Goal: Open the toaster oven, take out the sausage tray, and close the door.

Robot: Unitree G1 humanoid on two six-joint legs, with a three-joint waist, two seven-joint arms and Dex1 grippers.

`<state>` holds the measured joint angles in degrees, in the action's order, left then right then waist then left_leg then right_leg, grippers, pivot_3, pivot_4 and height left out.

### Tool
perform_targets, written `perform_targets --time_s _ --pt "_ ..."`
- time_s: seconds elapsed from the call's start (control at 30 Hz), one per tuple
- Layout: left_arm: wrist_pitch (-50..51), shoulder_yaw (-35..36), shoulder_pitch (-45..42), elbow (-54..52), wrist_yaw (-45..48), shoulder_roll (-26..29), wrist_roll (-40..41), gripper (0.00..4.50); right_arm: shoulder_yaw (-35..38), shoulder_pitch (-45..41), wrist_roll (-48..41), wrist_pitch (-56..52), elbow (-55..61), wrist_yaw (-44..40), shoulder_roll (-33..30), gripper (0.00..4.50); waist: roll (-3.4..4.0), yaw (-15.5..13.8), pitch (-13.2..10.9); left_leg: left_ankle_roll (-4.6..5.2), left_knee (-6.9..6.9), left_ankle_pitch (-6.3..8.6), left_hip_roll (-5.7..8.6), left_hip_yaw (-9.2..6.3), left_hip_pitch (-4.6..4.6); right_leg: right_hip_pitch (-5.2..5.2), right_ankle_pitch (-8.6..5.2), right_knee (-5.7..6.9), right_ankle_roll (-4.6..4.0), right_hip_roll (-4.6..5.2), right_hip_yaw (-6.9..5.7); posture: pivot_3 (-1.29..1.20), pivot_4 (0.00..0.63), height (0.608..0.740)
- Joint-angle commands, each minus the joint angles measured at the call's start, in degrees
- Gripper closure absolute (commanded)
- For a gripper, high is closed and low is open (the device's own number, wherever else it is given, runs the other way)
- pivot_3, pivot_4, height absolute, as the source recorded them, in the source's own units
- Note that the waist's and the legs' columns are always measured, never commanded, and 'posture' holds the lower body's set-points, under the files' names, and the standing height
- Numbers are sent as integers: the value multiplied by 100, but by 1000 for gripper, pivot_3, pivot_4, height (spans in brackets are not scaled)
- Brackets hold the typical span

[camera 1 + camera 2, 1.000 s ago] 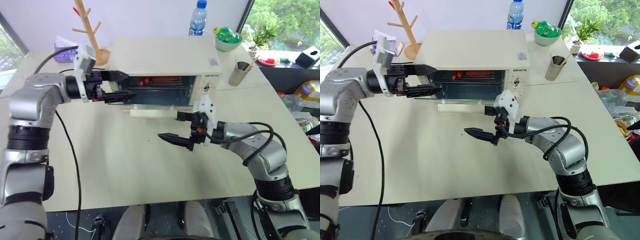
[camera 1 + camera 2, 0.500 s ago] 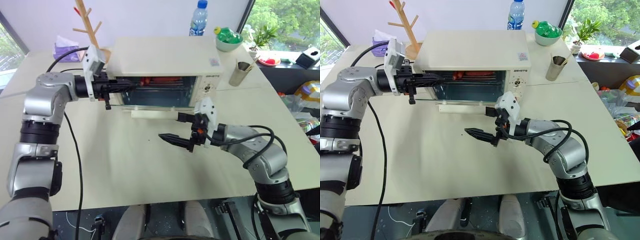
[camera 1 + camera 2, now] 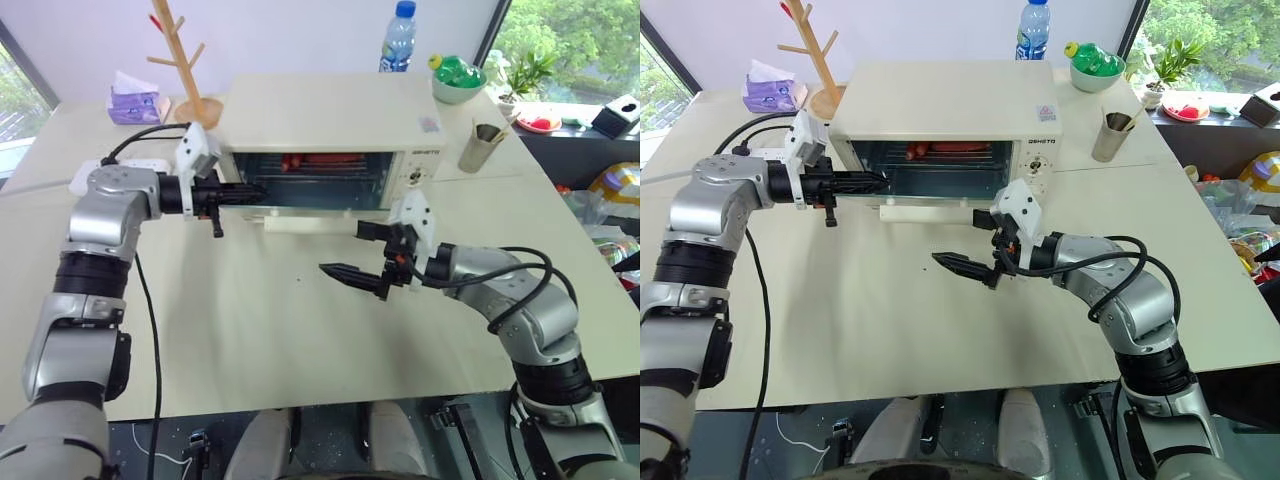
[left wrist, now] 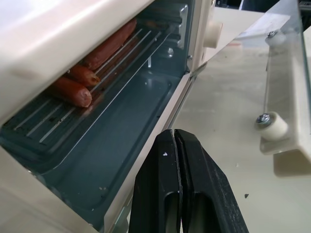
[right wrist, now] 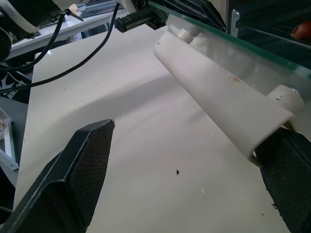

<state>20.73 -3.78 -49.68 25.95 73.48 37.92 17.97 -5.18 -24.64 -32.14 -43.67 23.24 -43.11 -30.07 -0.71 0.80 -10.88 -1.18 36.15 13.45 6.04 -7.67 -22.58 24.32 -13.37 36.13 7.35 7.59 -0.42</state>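
The cream-white toaster oven [image 3: 330, 120] stands at the table's back. Its glass door [image 4: 286, 58] hangs folded down and open, the bar handle [image 3: 305, 226] toward me. Inside, reddish sausages [image 4: 77, 90] lie on the ribbed sausage tray [image 4: 114, 60], deep in the cavity. My left gripper [image 3: 255, 190] is shut with nothing between its fingers, its tips at the lower left front corner of the oven's mouth [image 4: 174, 133]. In front of the handle's right end my right gripper [image 3: 352, 252] stands open. One finger [image 5: 291, 174] sits just under the handle [image 5: 218, 92], the other lower over the table.
Behind and beside the oven stand a wooden mug tree [image 3: 180, 60], a tissue pack [image 3: 135, 100], a water bottle [image 3: 398, 35], a green bowl [image 3: 457, 80] and a metal cup [image 3: 480, 145]. A power strip [image 3: 85, 175] lies at the left. The tabletop [image 3: 250, 320] in front offers free room.
My left gripper went from open to shut and sank toward the oven's lower left front corner. The right arm and the open door kept still.
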Motion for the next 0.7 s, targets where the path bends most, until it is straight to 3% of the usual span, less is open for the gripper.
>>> perform_targets --time_s 0.03,0.37,0.57,0.7 --pt "-100 42 -104 17 66 -26 -29 4460 64 -17 62 -37 109 20 -178 0 -1 1 0 0 0 0 0 0 0 0 1 0 1 0 0 0 150 736" --pt "-57 101 -115 41 121 -109 -27 4460 512 663 -221 -348 561 -292 -1090 0 -4 -8 2 0 2 0 0 0 -1 -2 1 0 2 1 0 0 150 736" --pt "123 77 320 -341 160 -77 28 4460 1726 1463 -1444 -714 1262 -1066 -1933 0 -6 0 3 2 3 1 1 2 -2 -5 2 -2 3 4 0 0 150 736" --pt "214 9 785 -763 146 -65 37 4460 2288 1480 -1892 -878 1254 -982 -2167 0 -15 -3 7 3 5 1 -6 4 3 -10 2 -2 3 1 1 0 150 736"
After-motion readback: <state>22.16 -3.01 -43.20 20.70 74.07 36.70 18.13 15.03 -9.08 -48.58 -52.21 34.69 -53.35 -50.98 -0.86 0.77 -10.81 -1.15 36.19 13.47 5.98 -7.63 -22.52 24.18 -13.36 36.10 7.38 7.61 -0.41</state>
